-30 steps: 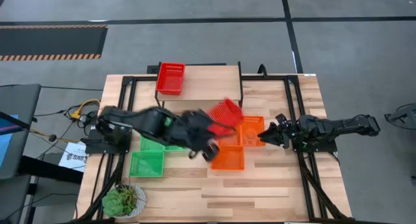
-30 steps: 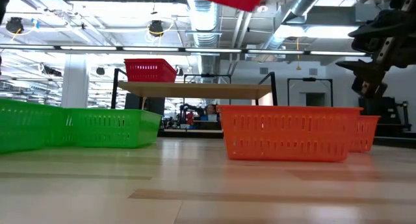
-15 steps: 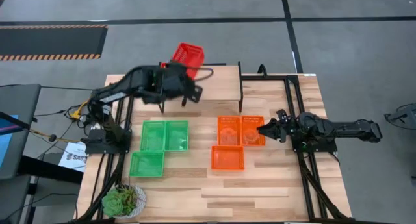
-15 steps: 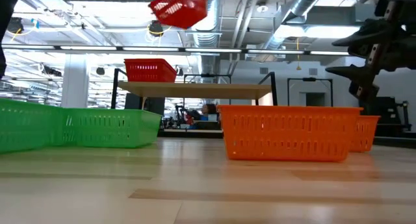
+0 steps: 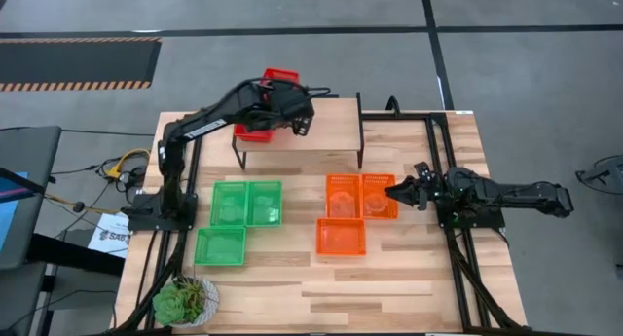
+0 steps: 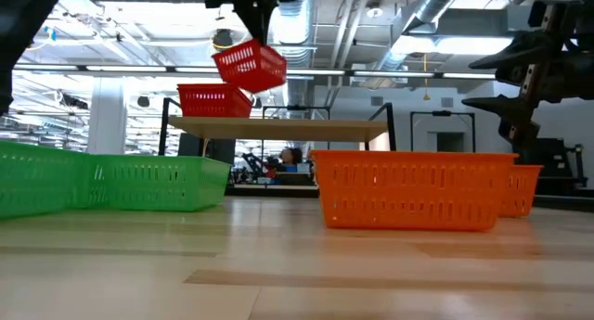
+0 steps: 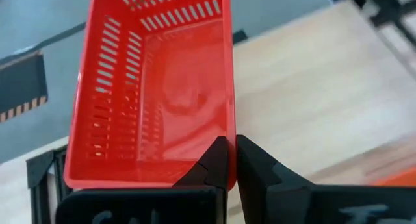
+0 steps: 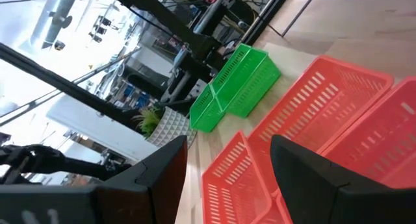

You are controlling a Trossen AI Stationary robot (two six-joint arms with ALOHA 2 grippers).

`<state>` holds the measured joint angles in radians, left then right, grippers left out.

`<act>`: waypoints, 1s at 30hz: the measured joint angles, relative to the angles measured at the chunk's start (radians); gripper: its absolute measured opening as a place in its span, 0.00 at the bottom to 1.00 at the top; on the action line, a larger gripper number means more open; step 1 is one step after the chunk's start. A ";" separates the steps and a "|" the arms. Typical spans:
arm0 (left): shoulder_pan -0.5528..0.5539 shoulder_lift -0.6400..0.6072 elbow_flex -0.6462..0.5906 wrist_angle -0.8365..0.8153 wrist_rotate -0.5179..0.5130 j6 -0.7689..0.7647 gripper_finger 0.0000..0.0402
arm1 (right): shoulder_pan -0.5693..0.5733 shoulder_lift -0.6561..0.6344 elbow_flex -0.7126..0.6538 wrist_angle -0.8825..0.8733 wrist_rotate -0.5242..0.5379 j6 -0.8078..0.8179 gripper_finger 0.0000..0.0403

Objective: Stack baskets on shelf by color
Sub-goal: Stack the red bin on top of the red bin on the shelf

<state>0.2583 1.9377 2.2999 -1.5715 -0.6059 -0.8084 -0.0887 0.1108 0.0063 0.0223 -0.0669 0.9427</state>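
The wooden tabletop (image 5: 389, 278) is light planks, sitting on a grey floor (image 5: 526, 73); there's a little potted succulent (image 5: 183, 299) at the table's near-left corner in a pale pot; off the left edge you get a tangle of yellow and black cables (image 5: 115, 170) and a white printed sheet (image 5: 109, 237) lying next to them; a black and orange hazard-striped mat (image 5: 78, 63) lies on the floor further back; the low view shows ceiling ducts (image 6: 436, 14) and hanging lamps (image 6: 223, 40) behind.
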 joint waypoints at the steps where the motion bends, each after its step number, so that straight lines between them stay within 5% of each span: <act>1: 0.003 0.000 -0.010 0.001 0.009 0.000 0.00 | 0.000 0.000 0.000 0.000 0.000 0.000 0.61; 13: -0.010 -0.146 -0.059 0.002 -0.061 -0.004 0.00 | 0.002 0.000 0.000 0.000 -0.004 0.002 0.61; 24: 0.085 -0.521 -0.487 -0.006 -0.058 -0.167 0.00 | 0.000 0.000 0.000 0.000 -0.006 0.002 0.61; 30: 0.045 -0.509 -0.479 0.022 -0.036 -0.213 0.00 | 0.001 0.000 0.000 0.000 -0.006 0.001 0.61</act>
<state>0.3033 1.4288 1.8209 -1.5492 -0.6422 -1.0211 -0.0879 0.1112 0.0063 0.0219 -0.0731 0.9436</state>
